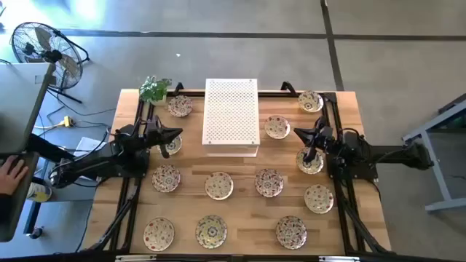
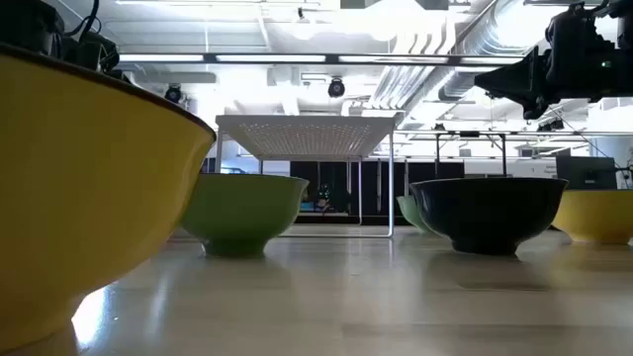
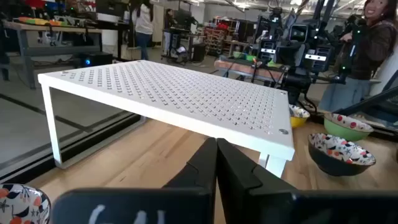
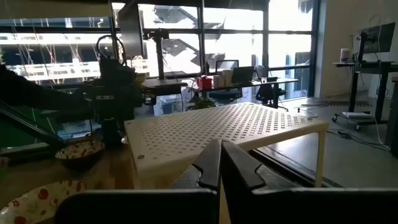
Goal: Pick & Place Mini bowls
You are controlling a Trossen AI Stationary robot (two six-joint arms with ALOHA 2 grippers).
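Note:
Several mini bowls, cream with floral speckles, stand on their bases around the table, among them one [image 1: 171, 145] beside the left arm and one [image 1: 310, 161] beside the right arm. In the low view their outsides show yellow [image 2: 79, 198], green [image 2: 242, 213] and black [image 2: 490, 213]. My left gripper [image 1: 178, 133] [image 3: 216, 152] is shut and empty, hovering left of the white perforated block [image 1: 231, 116] and pointing at it. My right gripper [image 1: 298, 132] [image 4: 221, 152] is shut and empty too, hovering right of the block and facing it.
The white perforated block [image 3: 174, 93] stands on legs at the table's far middle. A small green plant [image 1: 154, 89] sits at the far left corner. Black rails [image 1: 140, 182] run along both table sides. A person's hand [image 1: 11, 175] shows off the table's left.

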